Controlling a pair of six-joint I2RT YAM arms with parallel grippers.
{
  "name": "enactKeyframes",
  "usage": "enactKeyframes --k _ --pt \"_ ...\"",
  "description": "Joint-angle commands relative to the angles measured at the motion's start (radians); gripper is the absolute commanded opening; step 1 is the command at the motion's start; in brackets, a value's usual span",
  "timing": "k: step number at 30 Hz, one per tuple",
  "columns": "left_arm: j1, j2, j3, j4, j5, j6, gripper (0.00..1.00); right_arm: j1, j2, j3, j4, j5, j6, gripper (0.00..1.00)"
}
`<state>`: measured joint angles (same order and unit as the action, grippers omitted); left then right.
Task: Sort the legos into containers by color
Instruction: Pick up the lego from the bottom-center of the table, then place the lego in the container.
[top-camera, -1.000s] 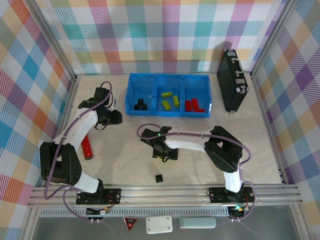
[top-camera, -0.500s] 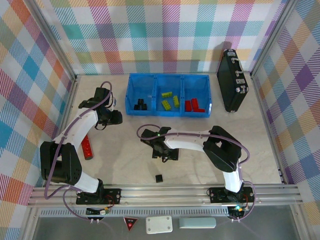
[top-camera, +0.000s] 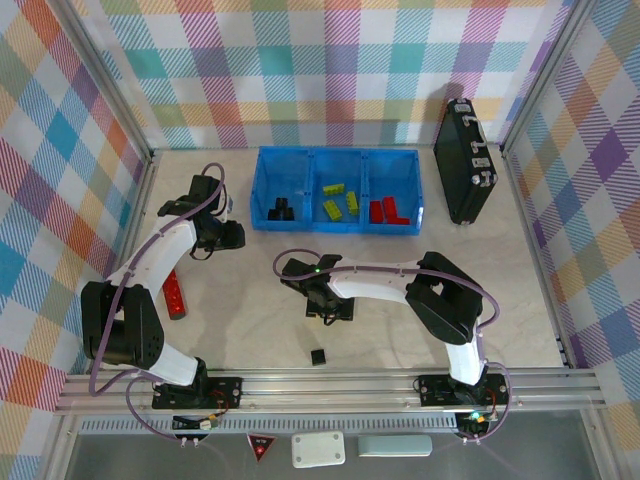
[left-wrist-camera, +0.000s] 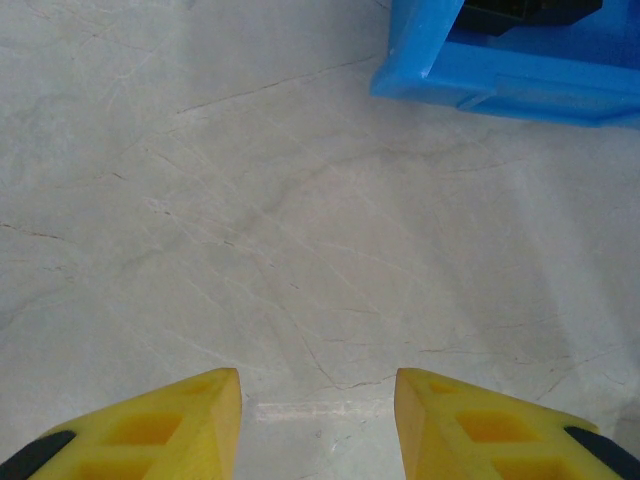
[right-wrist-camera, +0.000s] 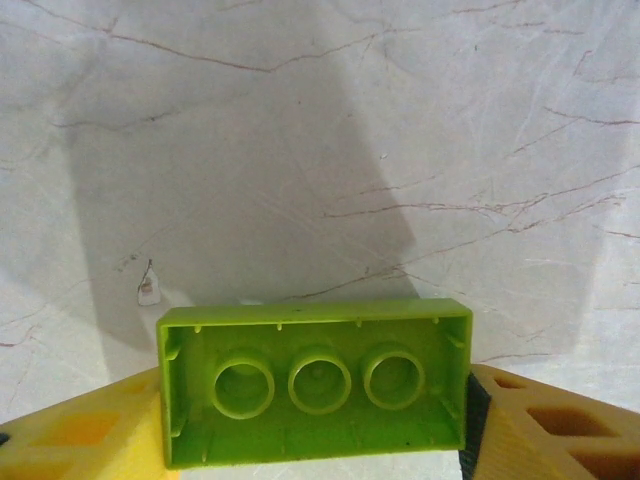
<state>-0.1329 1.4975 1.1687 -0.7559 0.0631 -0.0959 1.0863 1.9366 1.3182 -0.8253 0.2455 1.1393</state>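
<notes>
Right gripper (right-wrist-camera: 316, 410) is closed on a lime-green lego (right-wrist-camera: 315, 380), fingers against its short ends, long axis spanning the jaws, hollow underside facing the wrist camera. It hangs mid-table, arm reaching left with the elbow folded. Left gripper (left-wrist-camera: 318, 390) stands narrowly parted and empty near the blue tray (top-camera: 340, 152). Middle compartment (top-camera: 340, 175), holding green pieces, lies directly far of the load: judged destination.

Built of white links (top-camera: 160, 250) and black joints (top-camera: 130, 330), looped with mauve cables (top-camera: 212, 170), lit by a green lamp (top-camera: 318, 268) on the right arm (top-camera: 375, 285), tipped with hollow-celled yellow fingers (left-wrist-camera: 150, 430) edged in black.
</notes>
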Motion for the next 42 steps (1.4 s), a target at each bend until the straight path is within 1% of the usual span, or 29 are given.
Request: enactKeyframes --k 1,5,10,17,28,36,42 --pt "0.011 0.006 -0.006 -0.003 0.009 0.004 0.45 -0.006 0.003 -0.019 -0.002 -0.008 -0.001 0.56" --pt "0.010 0.008 -0.006 -0.003 0.007 0.005 0.45 -0.005 -0.015 0.009 -0.044 0.017 -0.014 0.57" --pt "0.010 0.008 -0.004 -0.005 0.004 0.005 0.45 -0.009 -0.058 0.057 -0.087 0.079 -0.048 0.59" --pt "0.010 0.003 -0.006 -0.006 0.000 0.007 0.45 -0.051 -0.059 0.136 -0.094 0.084 -0.126 0.59" --pt "0.010 -0.016 -0.010 -0.008 -0.005 0.009 0.45 -0.179 -0.003 0.345 -0.127 0.088 -0.326 0.59" --pt "0.010 -0.028 -0.012 -0.011 -0.020 0.013 0.45 -0.292 0.052 0.468 -0.128 0.060 -0.444 0.59" --pt "0.010 -0.026 -0.009 -0.013 -0.029 0.015 0.45 -0.350 0.120 0.562 -0.121 0.045 -0.501 0.59"
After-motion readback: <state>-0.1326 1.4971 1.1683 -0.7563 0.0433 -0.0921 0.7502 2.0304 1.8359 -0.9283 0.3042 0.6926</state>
